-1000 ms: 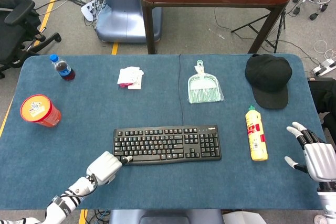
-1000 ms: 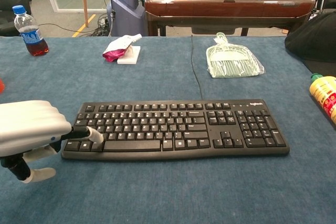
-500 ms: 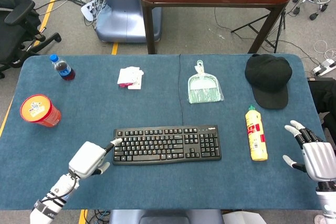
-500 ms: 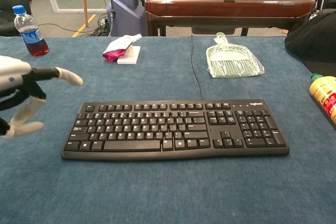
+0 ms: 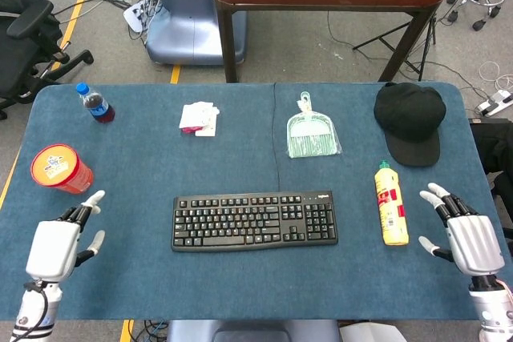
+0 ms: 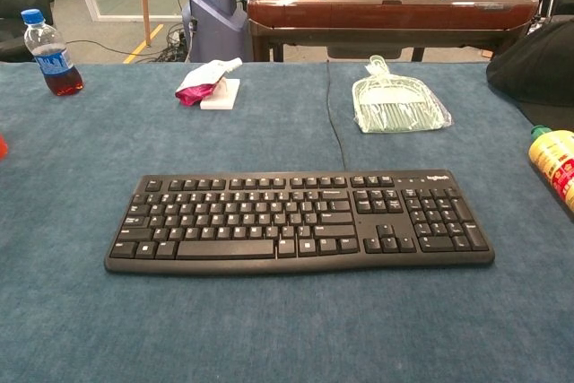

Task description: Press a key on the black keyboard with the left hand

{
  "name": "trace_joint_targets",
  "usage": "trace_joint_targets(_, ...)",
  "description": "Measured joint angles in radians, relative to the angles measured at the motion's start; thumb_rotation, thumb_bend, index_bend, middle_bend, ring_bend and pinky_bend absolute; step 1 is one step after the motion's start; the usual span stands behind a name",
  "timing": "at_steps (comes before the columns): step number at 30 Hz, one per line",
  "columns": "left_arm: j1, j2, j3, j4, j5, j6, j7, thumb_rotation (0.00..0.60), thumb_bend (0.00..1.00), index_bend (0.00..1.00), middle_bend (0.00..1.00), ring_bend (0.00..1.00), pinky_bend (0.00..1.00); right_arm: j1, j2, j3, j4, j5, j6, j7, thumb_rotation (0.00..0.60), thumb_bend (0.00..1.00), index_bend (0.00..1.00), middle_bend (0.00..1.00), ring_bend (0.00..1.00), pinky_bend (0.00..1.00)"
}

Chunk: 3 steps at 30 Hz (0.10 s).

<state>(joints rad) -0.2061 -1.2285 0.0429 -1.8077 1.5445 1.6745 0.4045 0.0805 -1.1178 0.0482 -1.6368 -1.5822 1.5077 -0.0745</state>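
The black keyboard (image 5: pixel 254 220) lies flat near the front middle of the blue table, and fills the centre of the chest view (image 6: pixel 299 221). My left hand (image 5: pixel 56 243) hovers at the front left of the table, well left of the keyboard, fingers spread and holding nothing. My right hand (image 5: pixel 467 239) is at the front right edge, fingers apart and empty. Neither hand appears in the chest view.
A yellow bottle (image 5: pixel 390 203) lies right of the keyboard. A red tub (image 5: pixel 60 169) and a cola bottle (image 5: pixel 94 102) stand at the left. A white-pink packet (image 5: pixel 198 118), a green dustpan (image 5: pixel 313 131) and a black cap (image 5: pixel 410 118) sit farther back.
My left hand lifted off the keyboard's lower left keys and drew back to the left, opening its fingers. It has left the chest view. The right hand shifted slightly.
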Motion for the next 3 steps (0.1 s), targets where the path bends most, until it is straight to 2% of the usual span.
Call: trace_joint_targets(3, 0.041, -0.005, 0.004, 0.016, 0.023, 0.036, 0.002, 0.600, 0.31, 0.19, 0.40, 0.44, 0.79, 0.000, -0.002, -0.004, -0.006, -0.005, -0.001, -0.007, 0.600, 0.04, 0.24, 0.18, 0.22, 0.52)
